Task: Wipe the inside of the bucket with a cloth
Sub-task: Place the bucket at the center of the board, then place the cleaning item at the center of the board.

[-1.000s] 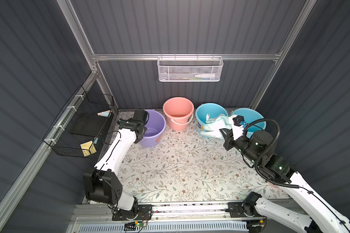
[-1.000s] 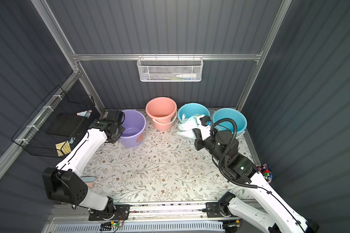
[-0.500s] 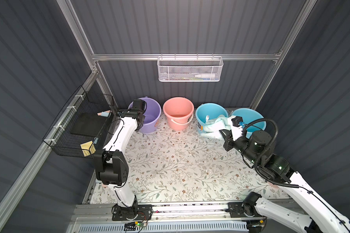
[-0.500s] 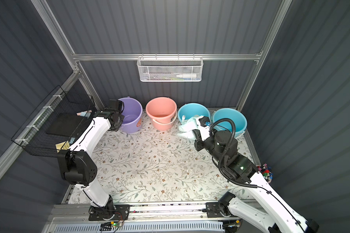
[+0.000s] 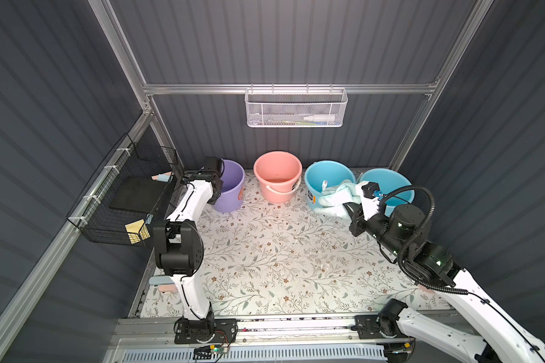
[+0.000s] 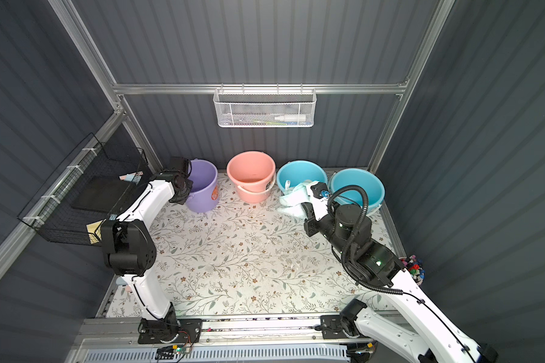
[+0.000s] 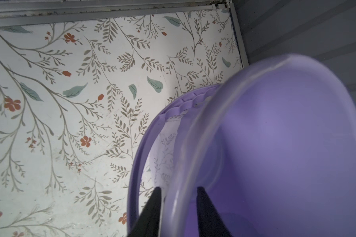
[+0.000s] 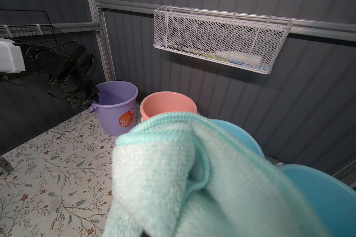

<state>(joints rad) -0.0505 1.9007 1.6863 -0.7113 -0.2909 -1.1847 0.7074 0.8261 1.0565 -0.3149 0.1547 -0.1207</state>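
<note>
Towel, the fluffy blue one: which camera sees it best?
The right wrist view: the towel is large and close, so its fuzzy loops and stitched edge show. Both top views show it small, hanging from the right gripper by a blue bucket. The left wrist view misses it.

Robot lab test cell, dressed up as a utility corner. Cues: dark grey ribbed wall panels (image 5: 280, 41) set in a bare aluminium extrusion frame (image 5: 202, 89), floral-print vinyl sheet (image 5: 280, 257) as the floor, two white-and-black robot arms (image 5: 192, 198) (image 5: 403, 223) mounted on a grey metal base rail (image 5: 296, 327). Household props: white mesh wall basket (image 5: 294, 108), black wire side basket (image 5: 120, 201), and a row of plastic buckets: lilac bucket (image 5: 232, 188), salmon-pink bucket (image 5: 277, 169), two sky-blue buckets (image 5: 328, 171) (image 5: 390, 182).
</note>
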